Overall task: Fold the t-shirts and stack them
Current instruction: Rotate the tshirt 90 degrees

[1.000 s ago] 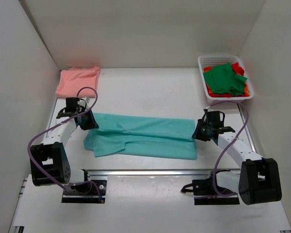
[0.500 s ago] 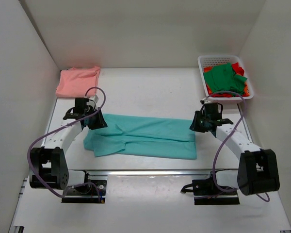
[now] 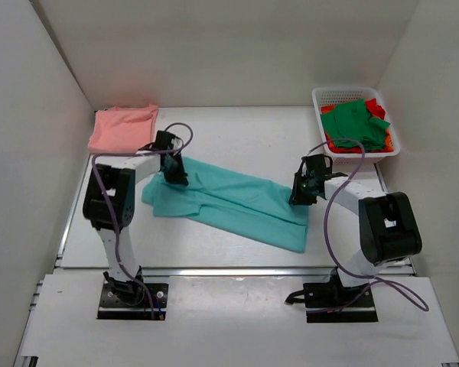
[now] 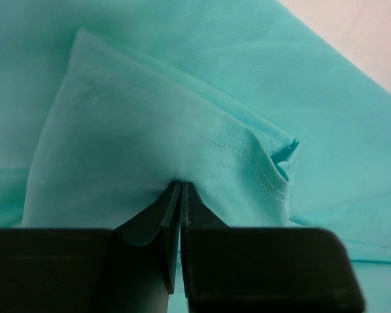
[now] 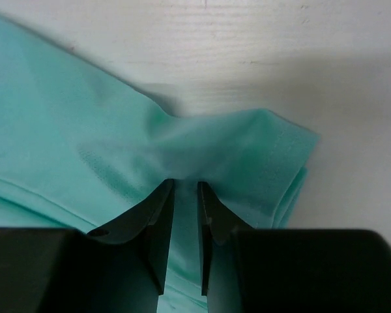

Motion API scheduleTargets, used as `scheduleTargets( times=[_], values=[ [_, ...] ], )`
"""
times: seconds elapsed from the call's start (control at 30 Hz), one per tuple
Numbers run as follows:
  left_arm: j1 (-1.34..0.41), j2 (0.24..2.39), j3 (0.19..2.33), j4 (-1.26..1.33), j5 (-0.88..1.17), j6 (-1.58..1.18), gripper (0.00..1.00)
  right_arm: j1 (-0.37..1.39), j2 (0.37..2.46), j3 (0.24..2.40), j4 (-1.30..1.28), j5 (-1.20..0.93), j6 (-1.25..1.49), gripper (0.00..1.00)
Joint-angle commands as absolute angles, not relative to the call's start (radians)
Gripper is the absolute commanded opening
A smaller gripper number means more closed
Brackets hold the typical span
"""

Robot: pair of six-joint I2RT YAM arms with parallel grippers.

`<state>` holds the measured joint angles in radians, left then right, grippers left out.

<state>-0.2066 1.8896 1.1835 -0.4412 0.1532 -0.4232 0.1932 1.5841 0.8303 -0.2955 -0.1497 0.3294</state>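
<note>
Betw. L pincer [image 4: 181,186], R pincer [image 5: 184,182]: teal t-shirt [image 3: 237,202], L end pinched.

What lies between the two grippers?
The teal shirt, running slantwise from the left gripper to the right gripper; the top view shows it.

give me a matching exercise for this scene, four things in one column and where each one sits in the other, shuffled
1. teal cotton t-shirt
2. salmon-pink cotton t-shirt
3. white plastic mesh basket
4. dark green cotton t-shirt

a. far right corner
b. folded, far left corner
c. piled inside the basket
d. spread out in the middle

Pairs: 1-d, 2-b, 3-a, 4-c
</note>
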Motion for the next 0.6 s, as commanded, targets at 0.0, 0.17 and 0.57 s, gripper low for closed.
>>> scheduleTargets(
  times=[0.0,0.17,0.57],
  values=[
    [-0.230,2.024,1.338,-0.486,0.113,-0.420,0.15,0.261,1.557,0.787,-0.408,-0.091,0.422,0.19],
    [-0.264,2.359,1.960,-0.786,0.177,-0.353,0.15,0.366,1.439,0.619,-0.377,-0.093,0.622,0.16],
    [-0.313,2.689,2.474,-0.883,0.241,-0.353,0.16,0.814,1.400,0.523,-0.172,-0.072,0.960,0.00]
  ],
)
